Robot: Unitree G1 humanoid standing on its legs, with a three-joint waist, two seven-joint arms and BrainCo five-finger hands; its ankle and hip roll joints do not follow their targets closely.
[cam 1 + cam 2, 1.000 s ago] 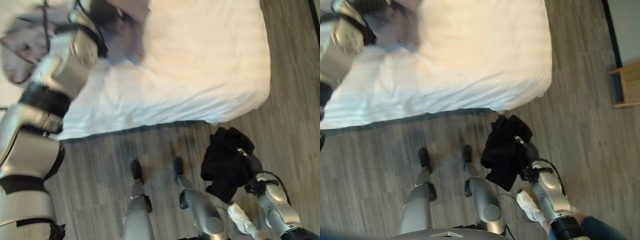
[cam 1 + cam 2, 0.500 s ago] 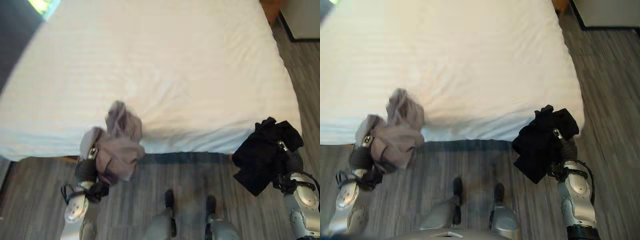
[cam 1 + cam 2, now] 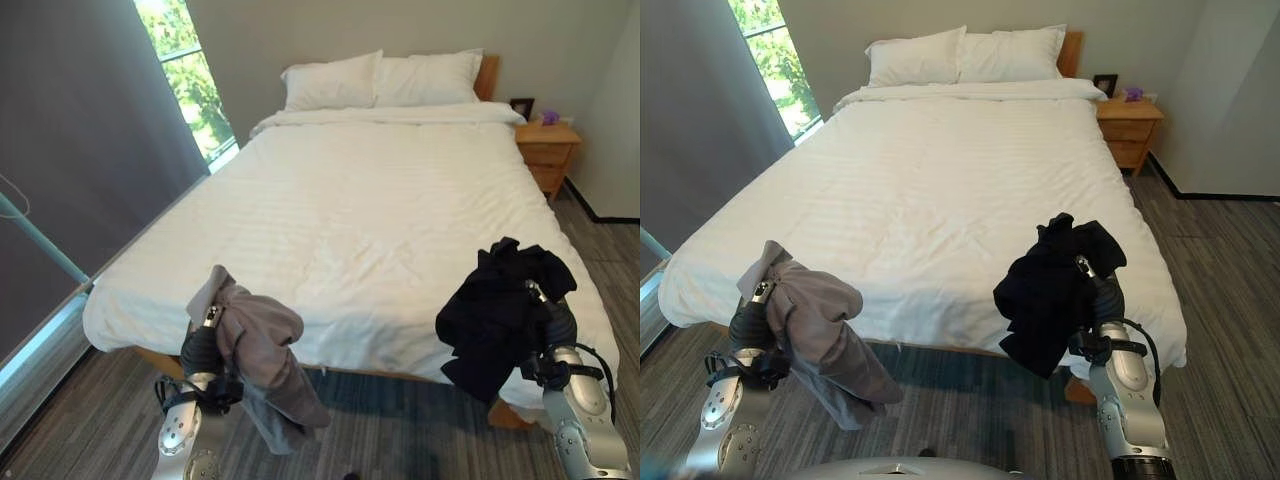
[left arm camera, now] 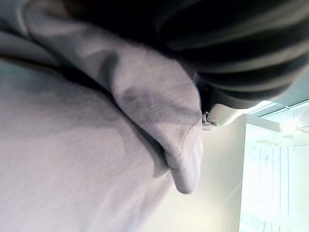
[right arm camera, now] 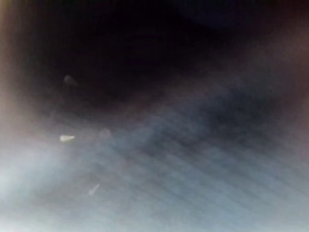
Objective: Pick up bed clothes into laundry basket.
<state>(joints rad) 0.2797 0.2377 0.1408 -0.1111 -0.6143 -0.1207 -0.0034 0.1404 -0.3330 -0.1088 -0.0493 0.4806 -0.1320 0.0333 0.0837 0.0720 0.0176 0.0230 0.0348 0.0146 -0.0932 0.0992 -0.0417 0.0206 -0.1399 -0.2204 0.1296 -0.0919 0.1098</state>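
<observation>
i have both arms raised in front of the foot edge of the bed (image 3: 940, 190). my left hand (image 3: 200, 345) is closed round a grey garment (image 3: 262, 345) that drapes over it and hangs down toward the floor (image 3: 1230, 300), just off the bed's near left corner. my right hand (image 3: 1102, 300) is closed round a black garment (image 3: 1045, 295), bunched against the near right corner of the bed. the left wrist view shows grey cloth pressed right up to the camera.

the white duvet lies flat and bare from the foot edge up to two pillows (image 3: 960, 55) at the headboard. open grey plank floor runs along the bed's right side up to a wooden nightstand (image 3: 1128, 125) by the far right corner. a window (image 3: 185, 70) stands past the bed's left edge. i can read no labels or writing.
</observation>
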